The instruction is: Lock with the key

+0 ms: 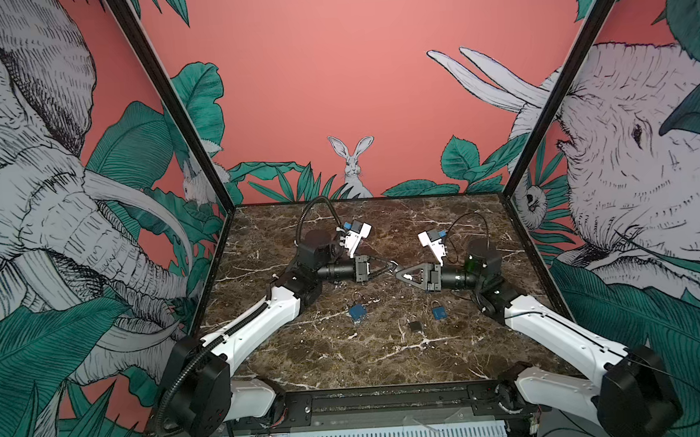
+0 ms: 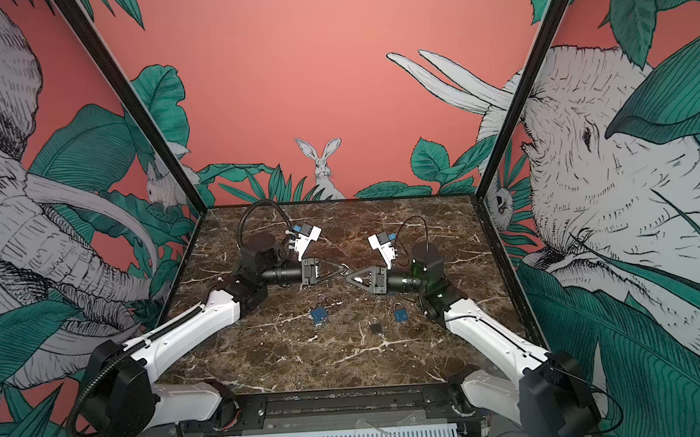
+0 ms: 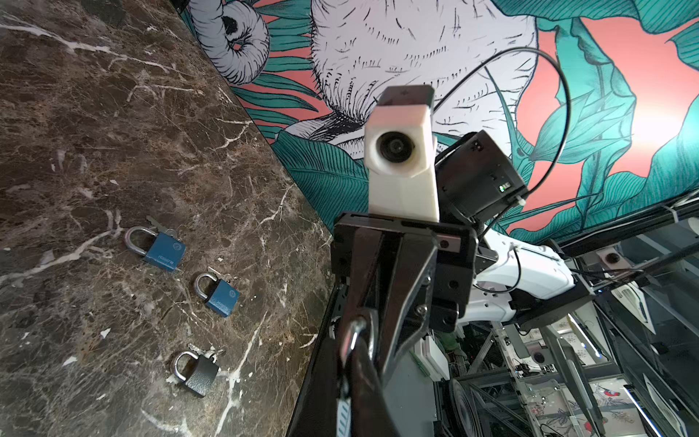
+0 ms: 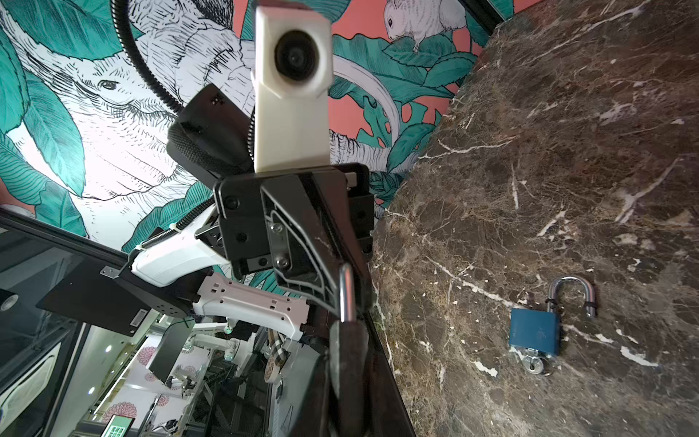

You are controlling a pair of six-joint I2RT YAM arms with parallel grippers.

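The right gripper (image 1: 398, 271) is clamping a dark padlock (image 4: 346, 295) in mid-air above the centre of the table (image 1: 348, 361), while the left gripper (image 1: 388, 266) is pinching shut at its shackle (image 3: 354, 335). Fingers are hiding the lock's body; whether a key is inserted cannot be told.

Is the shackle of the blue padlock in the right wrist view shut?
No, the blue padlock lies with one leg of its shackle free, outside the body.
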